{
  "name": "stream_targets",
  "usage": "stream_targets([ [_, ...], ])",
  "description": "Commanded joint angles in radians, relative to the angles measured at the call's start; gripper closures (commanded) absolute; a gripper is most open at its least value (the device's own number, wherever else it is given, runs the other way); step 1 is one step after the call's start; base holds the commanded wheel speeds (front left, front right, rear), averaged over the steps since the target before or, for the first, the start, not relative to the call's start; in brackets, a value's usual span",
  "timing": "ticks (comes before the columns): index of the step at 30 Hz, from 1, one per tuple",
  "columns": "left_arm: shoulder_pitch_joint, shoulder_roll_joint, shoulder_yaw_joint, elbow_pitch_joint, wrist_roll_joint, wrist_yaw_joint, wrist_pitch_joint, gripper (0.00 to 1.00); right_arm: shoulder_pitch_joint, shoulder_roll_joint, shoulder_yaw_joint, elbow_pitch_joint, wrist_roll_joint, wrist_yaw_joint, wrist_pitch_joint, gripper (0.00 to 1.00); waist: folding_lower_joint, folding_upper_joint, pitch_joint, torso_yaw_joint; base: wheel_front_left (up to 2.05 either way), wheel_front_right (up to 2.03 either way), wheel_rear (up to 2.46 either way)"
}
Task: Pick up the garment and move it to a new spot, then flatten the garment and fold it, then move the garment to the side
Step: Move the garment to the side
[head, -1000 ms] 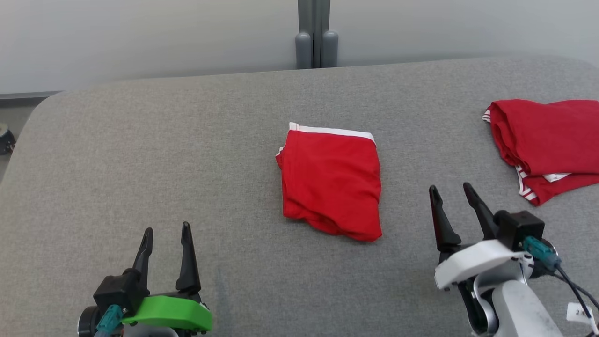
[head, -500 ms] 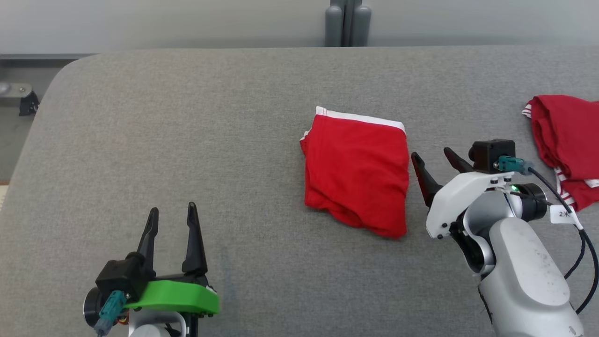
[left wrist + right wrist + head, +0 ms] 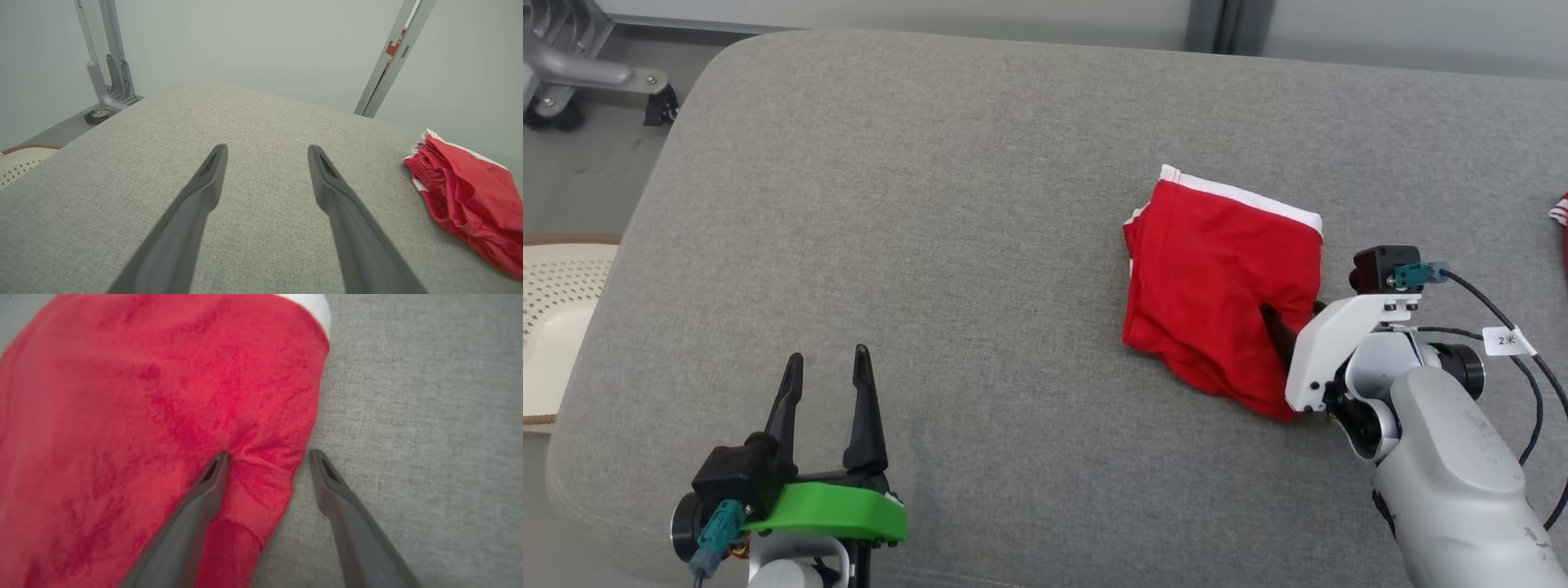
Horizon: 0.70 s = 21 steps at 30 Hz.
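The garment is a folded red piece with a white band along its far edge, lying flat on the grey padded surface. My right gripper is open at the garment's right edge. In the right wrist view the garment lies under the left finger, which presses a small dent into the cloth, while the other finger rests over bare grey fabric; the right gripper straddles the hem. My left gripper hovers open at the near left, far from the cloth. The left wrist view has the left gripper empty, with the garment off to the right.
A sliver of another red garment shows at the right edge. A white perforated basket sits on the floor left of the surface. A metal frame with a caster stands at the top left, and a grey post behind.
The head camera has turned, shifting the whole picture. My right gripper has gone forward and left onto the garment's right edge, one finger now on the cloth. The left gripper has shifted a little.
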Motion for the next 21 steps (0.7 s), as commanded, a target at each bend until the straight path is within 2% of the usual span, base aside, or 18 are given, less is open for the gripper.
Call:
stream_targets([
  [1, -0.013, 0.001, 0.002, 0.001, 0.013, -0.002, -0.003, 0.0, -0.005, 0.003, 0.002, 0.023, 0.014, 0.0, 0.009, 0.0, 0.0, 0.0, 0.002, 0.014, 0.0, 0.0, 0.0],
  [3, -0.01, 0.001, 0.005, 0.002, 0.017, -0.004, -0.003, 0.0, -0.01, 0.004, 0.008, 0.05, 0.026, 0.0, 0.013, 0.0, 0.0, 0.0, -0.002, 0.015, 0.0, 0.0, 0.0],
  [4, -0.011, 0.001, 0.005, 0.002, 0.023, -0.006, -0.003, 0.0, -0.013, 0.006, 0.012, 0.058, 0.031, 0.0, 0.006, 0.05, 0.0, 0.0, -0.004, 0.013, 0.0, 0.0, 0.0],
  [5, -0.012, 0.001, 0.005, 0.002, 0.025, -0.008, -0.003, 0.0, -0.017, 0.008, 0.018, 0.065, 0.036, 0.0, 0.001, 0.42, 0.0, 0.0, -0.006, 0.011, 0.0, 0.0, 0.0],
  [6, -0.013, 0.001, 0.005, 0.003, 0.028, -0.012, -0.003, 0.0, -0.023, 0.011, 0.023, 0.069, 0.042, 0.0, -0.008, 0.63, 0.0, 0.0, -0.008, 0.007, 0.0, 0.0, 0.0],
  [7, -0.014, 0.001, 0.005, 0.003, 0.031, -0.012, -0.003, 0.0, -0.028, 0.01, 0.026, 0.071, 0.045, 0.0, -0.017, 0.78, 0.0, 0.0, -0.01, 0.003, 0.0, 0.0, 0.0],
  [8, -0.015, 0.001, 0.005, 0.002, 0.037, -0.015, -0.003, 0.0, -0.034, 0.007, 0.031, 0.074, 0.049, 0.0, -0.029, 1.0, 0.0, 0.0, -0.011, -0.004, 0.0, 0.0, 0.0],
  [15, -0.019, 0.001, 0.0, -0.008, 0.055, -0.026, -0.003, 0.0, -0.053, -0.028, 0.087, 0.049, 0.058, -0.001, -0.107, 1.0, 0.0, 0.0, -0.009, -0.092, 0.0, 0.0, 0.0],
  [21, -0.029, 0.001, -0.004, -0.029, 0.074, -0.028, -0.003, 0.0, -0.055, -0.088, 0.144, -0.011, 0.069, -0.001, -0.135, 1.0, 0.0, 0.0, 0.023, -0.234, 0.0, 0.0, 0.0],
])
